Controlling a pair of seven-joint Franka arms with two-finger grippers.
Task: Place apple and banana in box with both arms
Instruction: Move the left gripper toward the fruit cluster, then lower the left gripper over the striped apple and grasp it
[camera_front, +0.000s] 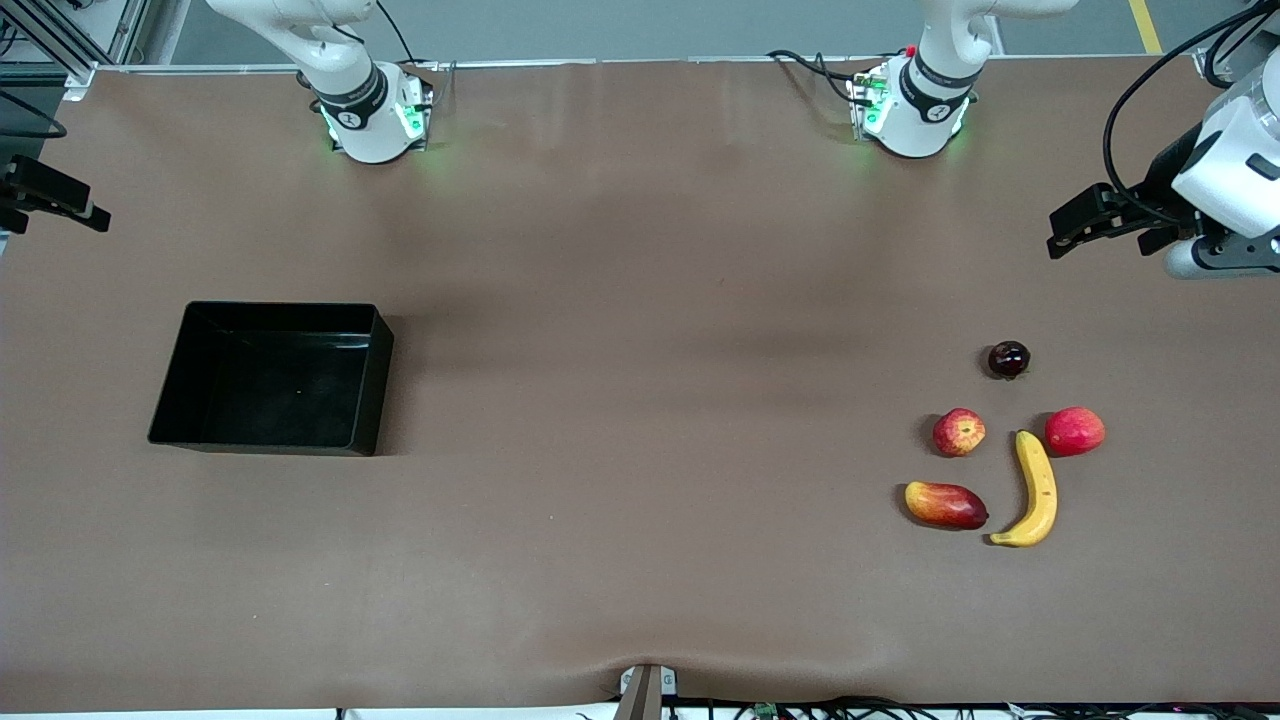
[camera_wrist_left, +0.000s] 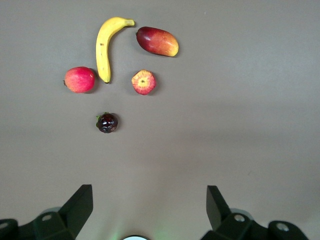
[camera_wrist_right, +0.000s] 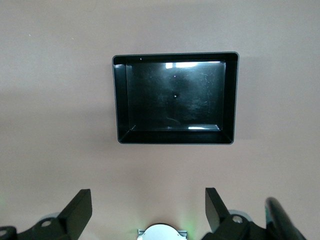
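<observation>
On the brown table (camera_front: 640, 250) the front view shows the empty box (camera_front: 370, 385) toward the right arm's end and apple (camera_front: 959, 432) beside banana (camera_front: 1036, 490) toward the left arm's, while wrist views show left gripper (camera_wrist_left: 149, 202) and right gripper (camera_wrist_right: 148, 206) wide open, empty.

The apple (camera_front: 959, 432), small, red with yellow streaks, sat on the table at the left arm's end, stem dimple up. The banana (camera_front: 1034, 491), long, curved and yellow, lay just beside it at about four o'clock in the front view, apart from it. The box (camera_front: 372, 390), a shallow black tray with glossy walls, stood empty at the right arm's end, well apart from both.
</observation>
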